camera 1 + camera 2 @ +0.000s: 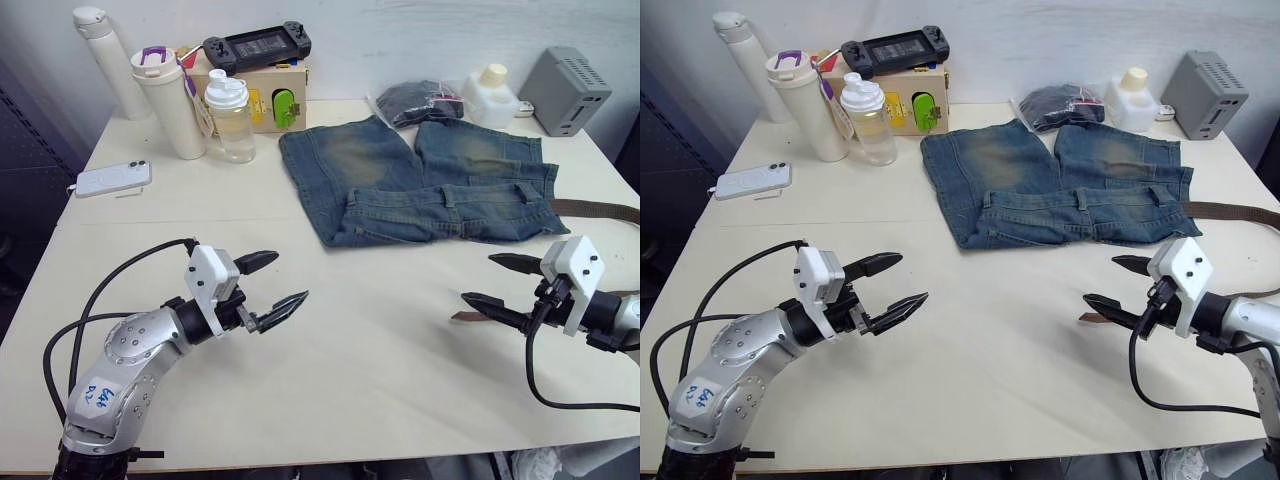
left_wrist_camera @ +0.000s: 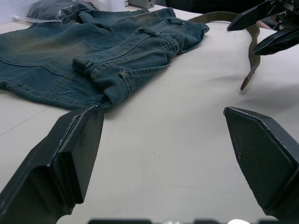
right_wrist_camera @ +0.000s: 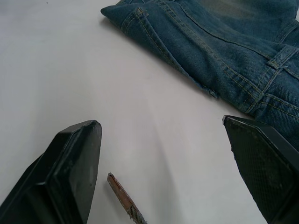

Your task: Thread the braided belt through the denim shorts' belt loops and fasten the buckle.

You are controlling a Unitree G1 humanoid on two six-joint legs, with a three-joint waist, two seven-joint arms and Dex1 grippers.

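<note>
**Belt not threaded yet**

The denim shorts (image 1: 420, 180) lie flat on the counter (image 1: 380, 340), middle back. The braided belt (image 1: 595, 210) lies just right of them, its tip near the right claw (image 1: 492, 283). Both claws, left claw (image 1: 272, 284) too, are wide open and empty. All threading remains, I think.

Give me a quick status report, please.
Left tool open, empty. Right tool open over belt tip. Belt unthreaded beside shorts. Nothing in the way.

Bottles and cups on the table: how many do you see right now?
4, three at the far left of the table: a white flask, a cream tumbler with a purple lid, and a clear bottle; and a white bottle with a cream cap at the back right.
</note>
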